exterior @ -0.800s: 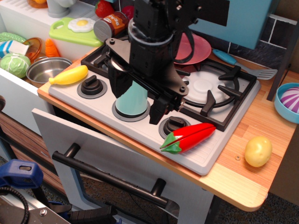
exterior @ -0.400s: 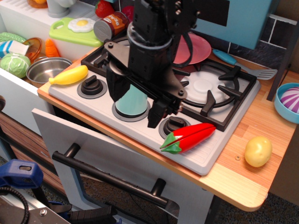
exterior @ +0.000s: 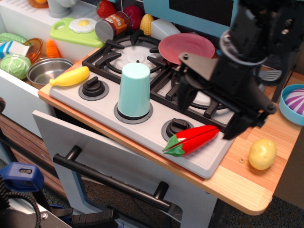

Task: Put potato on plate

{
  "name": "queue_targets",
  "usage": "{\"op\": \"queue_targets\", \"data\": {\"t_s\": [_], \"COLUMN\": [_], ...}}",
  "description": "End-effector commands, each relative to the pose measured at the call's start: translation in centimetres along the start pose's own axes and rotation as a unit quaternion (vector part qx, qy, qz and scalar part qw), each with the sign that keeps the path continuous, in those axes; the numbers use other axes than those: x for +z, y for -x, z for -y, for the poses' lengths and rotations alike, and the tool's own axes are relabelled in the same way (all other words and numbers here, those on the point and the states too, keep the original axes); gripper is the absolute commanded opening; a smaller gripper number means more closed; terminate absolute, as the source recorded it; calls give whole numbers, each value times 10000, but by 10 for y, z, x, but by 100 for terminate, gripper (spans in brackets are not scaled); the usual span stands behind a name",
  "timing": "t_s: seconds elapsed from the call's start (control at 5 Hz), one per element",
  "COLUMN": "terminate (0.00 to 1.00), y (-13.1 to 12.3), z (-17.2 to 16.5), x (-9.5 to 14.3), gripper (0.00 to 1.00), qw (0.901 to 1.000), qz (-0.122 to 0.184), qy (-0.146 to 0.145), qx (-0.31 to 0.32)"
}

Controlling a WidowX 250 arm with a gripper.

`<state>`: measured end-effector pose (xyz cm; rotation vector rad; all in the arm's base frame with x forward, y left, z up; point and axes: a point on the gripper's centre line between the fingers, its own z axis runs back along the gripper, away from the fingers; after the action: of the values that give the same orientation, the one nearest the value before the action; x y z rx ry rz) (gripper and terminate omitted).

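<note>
The pale-yellow potato [exterior: 262, 153] lies on the wooden counter at the right, beside the toy stove. The red-pink plate [exterior: 186, 46] sits on the back of the stove, its right edge hidden by the arm. My gripper [exterior: 209, 114] hangs over the right burner, left of and above the potato and in front of the plate. Its two black fingers are spread wide with nothing between them; the right fingertip [exterior: 236, 129] is close to the potato but apart from it.
A teal cup [exterior: 134, 90] stands upside down on the stove front. A red pepper [exterior: 190, 139] lies at the stove's front right. A banana [exterior: 71, 77], a metal bowl [exterior: 46, 70], a blue bowl [exterior: 292, 103] and a can [exterior: 113, 26] are around.
The arm has swung from over the teal cup to the right, over the right burner and near the potato. The cup and the plate now show more fully.
</note>
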<state>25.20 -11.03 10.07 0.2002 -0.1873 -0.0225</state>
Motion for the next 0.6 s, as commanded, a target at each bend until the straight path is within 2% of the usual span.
{"op": "queue_targets", "data": {"t_s": [0.0, 0.2, 0.4], "terminate": [0, 0, 0], "y": [-34, -50, -54], "z": [47, 71, 76], "x": [2, -5, -23], "gripper": [100, 100, 100], "qw": [9988, 9983, 9972], "qz": [465, 556, 695], "qy": [118, 100, 262], "qx": [-114, -111, -31]}}
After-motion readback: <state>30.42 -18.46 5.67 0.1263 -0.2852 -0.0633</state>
